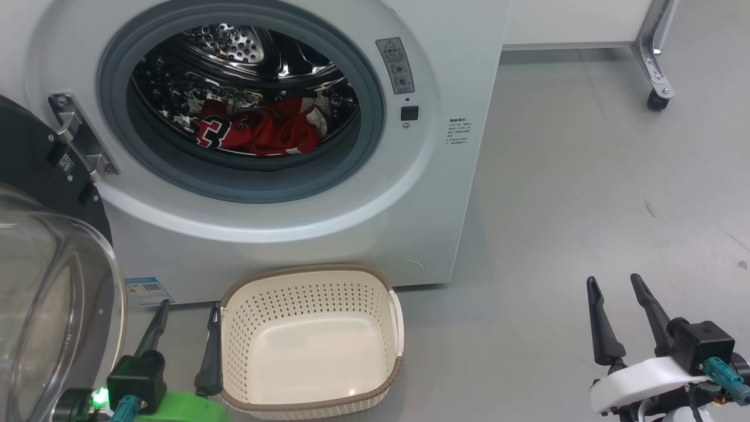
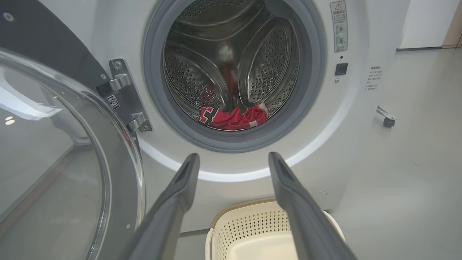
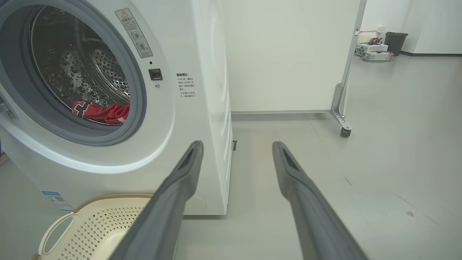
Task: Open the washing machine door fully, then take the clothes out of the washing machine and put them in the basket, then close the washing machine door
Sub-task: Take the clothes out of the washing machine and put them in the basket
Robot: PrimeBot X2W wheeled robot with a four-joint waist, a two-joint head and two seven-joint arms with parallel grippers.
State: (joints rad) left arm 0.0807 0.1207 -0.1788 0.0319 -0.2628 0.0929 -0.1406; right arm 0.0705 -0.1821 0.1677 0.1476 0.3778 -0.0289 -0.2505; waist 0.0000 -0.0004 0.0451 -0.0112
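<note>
The white washing machine [image 1: 404,193] stands with its door [image 1: 41,275] swung out to the left, the clear glass bowl facing me. Red clothes [image 1: 258,132] with white stripes lie at the bottom of the steel drum; they also show as the clothes [image 2: 232,117] and the clothes [image 3: 103,112]. The cream basket [image 1: 313,281] sits empty on the floor in front of the machine. My left gripper [image 1: 188,308] is open beside the basket's left rim, between it and the door. My right gripper [image 1: 615,281] is open over bare floor, right of the machine.
The door's metal hinge [image 1: 79,138] juts out at the drum's left. A white panel on a castor leg [image 1: 659,99] stands behind on the right. Grey floor [image 1: 586,205] spreads to the right of the machine. Bins and boxes [image 3: 382,45] sit far off.
</note>
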